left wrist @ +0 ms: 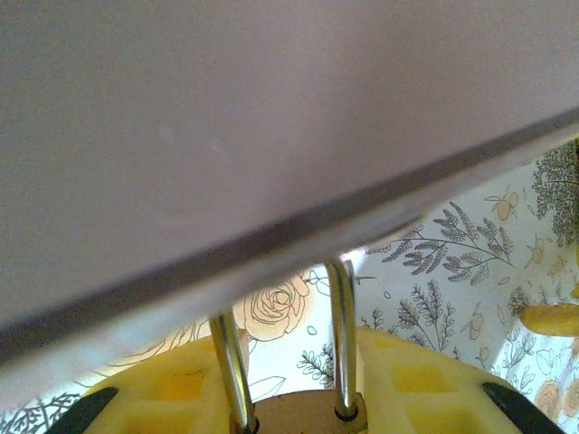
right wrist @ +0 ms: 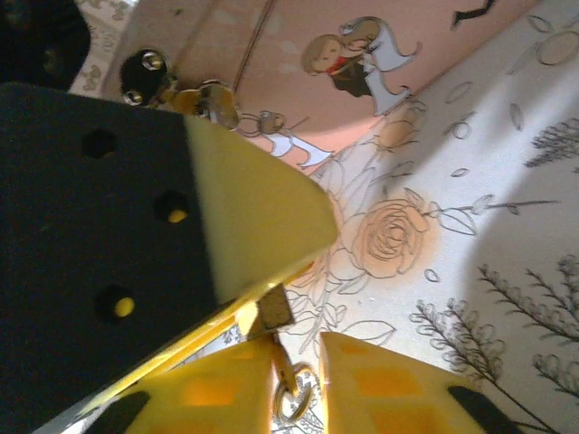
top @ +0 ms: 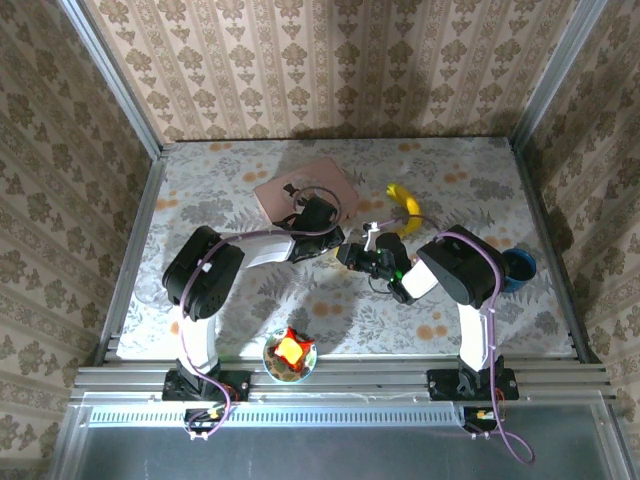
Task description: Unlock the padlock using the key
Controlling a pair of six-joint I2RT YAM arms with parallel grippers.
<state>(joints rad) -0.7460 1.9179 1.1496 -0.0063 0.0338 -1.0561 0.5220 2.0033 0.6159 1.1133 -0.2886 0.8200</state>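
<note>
In the left wrist view my left gripper is shut on the brass padlock. Its silvery shackle stands up between the yellow fingers. In the top view my left gripper and right gripper meet tip to tip at mid-table. The right wrist view shows a corner of the padlock poking out under the left gripper's finger. The slim key sticks into the padlock, with its ring hanging below. My right gripper stands open around the key, with a gap on the key's right side.
A pink box lies just behind the grippers, and its edge looms over the padlock. A yellow banana lies at the back right. A blue cup stands at the right edge, and a bowl at the near edge.
</note>
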